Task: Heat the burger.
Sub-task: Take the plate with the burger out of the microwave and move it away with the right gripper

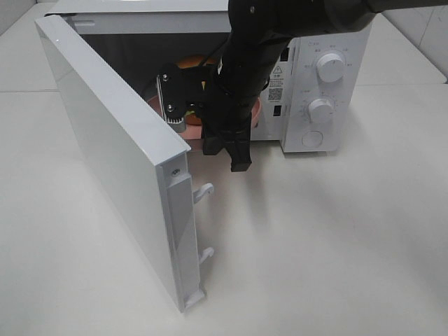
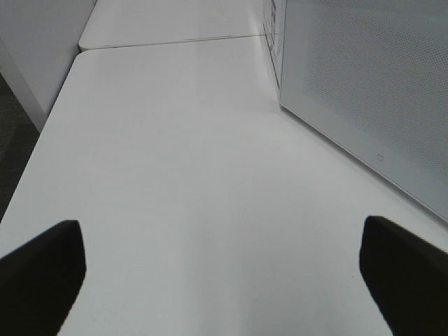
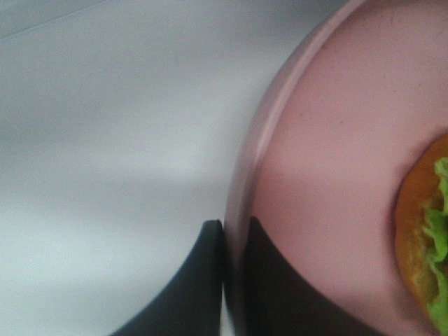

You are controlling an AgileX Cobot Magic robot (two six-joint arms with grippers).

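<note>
On the white table (image 1: 336,238), the microwave (image 1: 329,91) stood with its door open. The right gripper (image 3: 234,227) clamped the rim of the pink plate (image 3: 315,140) bearing the burger (image 3: 423,231). The left gripper (image 2: 220,234) was spread wide and empty.

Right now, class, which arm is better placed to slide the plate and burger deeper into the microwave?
Right. The right gripper is shut on the rim of the pink plate at the open microwave, burger aboard. The left gripper hangs open over the table, holding nothing.
</note>
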